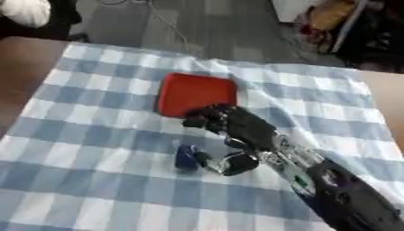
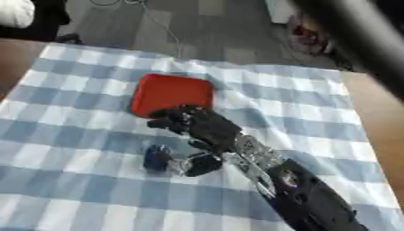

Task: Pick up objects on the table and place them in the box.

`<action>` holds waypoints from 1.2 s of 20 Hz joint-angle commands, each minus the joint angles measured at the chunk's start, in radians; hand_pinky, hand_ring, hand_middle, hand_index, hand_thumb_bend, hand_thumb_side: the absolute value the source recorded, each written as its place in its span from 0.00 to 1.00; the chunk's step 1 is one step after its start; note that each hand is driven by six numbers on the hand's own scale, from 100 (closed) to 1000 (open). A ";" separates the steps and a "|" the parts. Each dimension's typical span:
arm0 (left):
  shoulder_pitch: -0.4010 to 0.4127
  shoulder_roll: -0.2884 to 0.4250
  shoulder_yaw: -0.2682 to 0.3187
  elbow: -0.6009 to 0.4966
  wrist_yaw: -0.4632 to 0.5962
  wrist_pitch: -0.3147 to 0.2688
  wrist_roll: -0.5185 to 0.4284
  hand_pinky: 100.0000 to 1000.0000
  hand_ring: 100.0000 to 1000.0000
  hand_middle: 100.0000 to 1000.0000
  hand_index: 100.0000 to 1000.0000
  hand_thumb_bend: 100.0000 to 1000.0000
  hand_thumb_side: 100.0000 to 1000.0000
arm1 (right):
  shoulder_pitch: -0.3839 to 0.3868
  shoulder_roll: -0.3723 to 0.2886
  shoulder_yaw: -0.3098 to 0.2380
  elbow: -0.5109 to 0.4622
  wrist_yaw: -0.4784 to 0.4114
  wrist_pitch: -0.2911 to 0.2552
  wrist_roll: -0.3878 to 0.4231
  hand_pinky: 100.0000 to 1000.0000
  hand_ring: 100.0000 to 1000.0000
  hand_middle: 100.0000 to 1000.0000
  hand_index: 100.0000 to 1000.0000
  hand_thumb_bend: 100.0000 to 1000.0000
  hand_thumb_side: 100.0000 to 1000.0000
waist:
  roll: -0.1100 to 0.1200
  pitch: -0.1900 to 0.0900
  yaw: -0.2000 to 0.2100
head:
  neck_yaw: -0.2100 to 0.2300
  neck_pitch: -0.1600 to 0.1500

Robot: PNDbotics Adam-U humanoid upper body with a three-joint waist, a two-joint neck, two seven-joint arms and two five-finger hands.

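A red box (image 1: 196,93), square with rounded corners, lies flat on a blue-and-white checked cloth (image 1: 94,180) that covers the counter (image 1: 24,63). The right hand (image 1: 236,124) comes in from the lower right corner, its black arm running diagonally up toward the box. The fingers (image 1: 201,118) are curled, their tips short of the near edge of the box, held well above the cloth. They do not wrap around anything that can be seen. The thumb (image 1: 236,163) sticks out toward the near side, away from the box. A small blue object (image 1: 186,158) rests on the cloth, nearer than the box and just beside the thumb's tip; whether the thumb touches it is unclear. Bare brown counter shows to the left and right of the cloth. The left hand appears in neither view.
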 commanded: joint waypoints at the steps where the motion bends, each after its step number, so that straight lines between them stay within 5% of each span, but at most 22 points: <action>1: -0.020 0.001 0.007 -0.014 0.006 -0.005 0.000 0.82 0.83 1.00 0.86 0.22 1.00 | -0.023 -0.004 -0.007 0.005 0.020 0.008 -0.006 0.67 0.76 0.85 0.90 0.17 1.00 | 0.008 -0.011 0.004 | -0.019 -0.026; 6: -0.026 -0.003 0.007 -0.014 0.007 -0.006 -0.001 0.82 0.83 1.00 0.86 0.22 1.00 | -0.032 0.005 -0.004 0.033 0.038 0.004 -0.016 0.66 0.75 0.86 0.91 0.20 1.00 | 0.008 -0.002 0.012 | -0.028 -0.035; 9: -0.028 -0.003 0.008 -0.014 0.007 -0.007 -0.002 0.82 0.83 1.00 0.86 0.23 1.00 | -0.037 0.003 -0.001 0.046 0.051 -0.013 -0.008 0.66 0.75 0.86 0.91 0.39 1.00 | 0.006 -0.001 0.013 | -0.033 -0.037; 13: -0.029 -0.003 0.007 -0.014 0.008 -0.007 -0.003 0.82 0.83 1.00 0.86 0.22 1.00 | -0.044 0.014 -0.006 0.066 0.060 -0.028 -0.026 0.64 0.74 0.85 0.90 0.48 1.00 | 0.006 -0.001 0.013 | -0.035 -0.037; 24: -0.032 -0.005 0.006 -0.014 0.009 -0.010 -0.006 0.82 0.82 1.00 0.86 0.22 1.00 | -0.058 0.051 -0.002 0.126 0.122 -0.046 -0.066 0.66 0.75 0.86 0.91 0.42 1.00 | 0.009 0.001 0.014 | -0.038 -0.047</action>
